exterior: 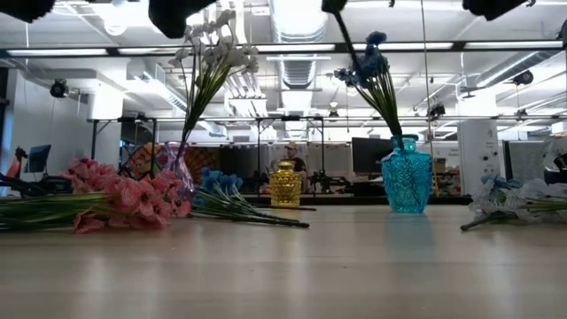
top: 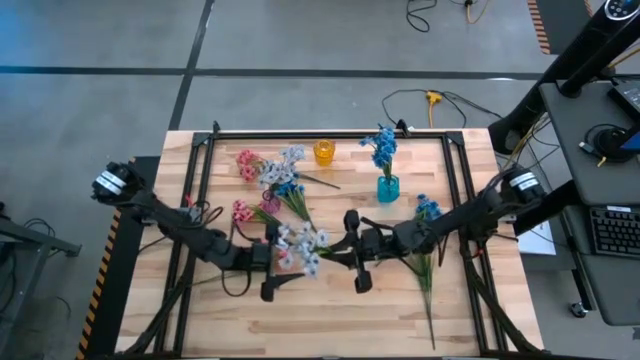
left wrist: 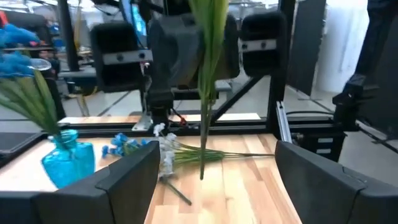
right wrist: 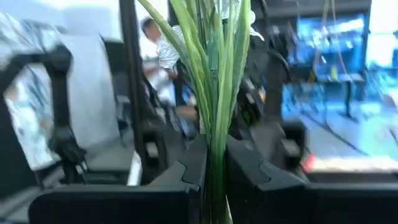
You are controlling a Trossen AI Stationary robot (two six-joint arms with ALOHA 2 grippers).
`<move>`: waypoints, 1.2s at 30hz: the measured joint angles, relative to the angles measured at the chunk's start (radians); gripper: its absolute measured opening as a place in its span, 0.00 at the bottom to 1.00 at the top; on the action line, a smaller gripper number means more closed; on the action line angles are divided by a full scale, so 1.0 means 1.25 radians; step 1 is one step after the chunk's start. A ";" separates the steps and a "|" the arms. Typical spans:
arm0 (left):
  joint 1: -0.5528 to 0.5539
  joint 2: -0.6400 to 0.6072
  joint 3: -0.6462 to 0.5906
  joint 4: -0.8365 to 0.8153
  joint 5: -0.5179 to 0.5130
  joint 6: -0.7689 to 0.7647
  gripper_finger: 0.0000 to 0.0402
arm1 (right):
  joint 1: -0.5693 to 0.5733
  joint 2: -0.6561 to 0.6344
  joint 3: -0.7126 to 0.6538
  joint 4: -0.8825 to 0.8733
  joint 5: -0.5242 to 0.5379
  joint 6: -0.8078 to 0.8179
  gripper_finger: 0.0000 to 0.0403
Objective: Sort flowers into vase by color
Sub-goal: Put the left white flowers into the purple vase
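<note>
A pale white sprig of flowers (top: 300, 245) stands upright in the air over the middle of the table, with my right gripper (top: 340, 248) shut on its green stems (right wrist: 214, 93). My left gripper (top: 285, 265) faces it from the table's left, open. In the left wrist view the stems (left wrist: 205, 93) hang ahead of the left fingers (left wrist: 130, 174), untouched. A blue vase (top: 388, 187) with blue flowers stands far right of centre. A small yellow vase (top: 324, 152) stands by the far edge. My right gripper pinches the bunch of green stems (right wrist: 214, 146) between its two fingers, partway along their length. The fingers come about level from the table's right and lie across the stems. The sprig stands upright, blossoms up, its cut end (left wrist: 202, 174) hanging below, clear of the table.
Pink flowers (exterior: 124, 199) lie at the left, with more pink, white and blue sprigs (top: 275, 180) heaped behind my left gripper. Blue and white sprigs (top: 425, 215) lie under my right arm, their long stems (top: 428, 300) reaching toward the near edge. A black frame (top: 330, 133) rims the table.
</note>
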 joint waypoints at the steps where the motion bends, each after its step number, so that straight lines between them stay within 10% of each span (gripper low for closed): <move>1: 0.008 0.012 0.008 0.000 0.011 -0.001 0.75 | 0.000 0.009 0.000 0.025 -0.009 -0.005 0.08; 22: 0.096 0.181 0.171 0.034 0.129 0.003 0.64 | -0.005 0.066 0.020 0.111 -0.013 -0.095 0.08; 36: 0.102 0.178 0.161 0.030 0.128 -0.001 0.15 | -0.005 0.065 0.020 0.103 -0.013 -0.077 0.09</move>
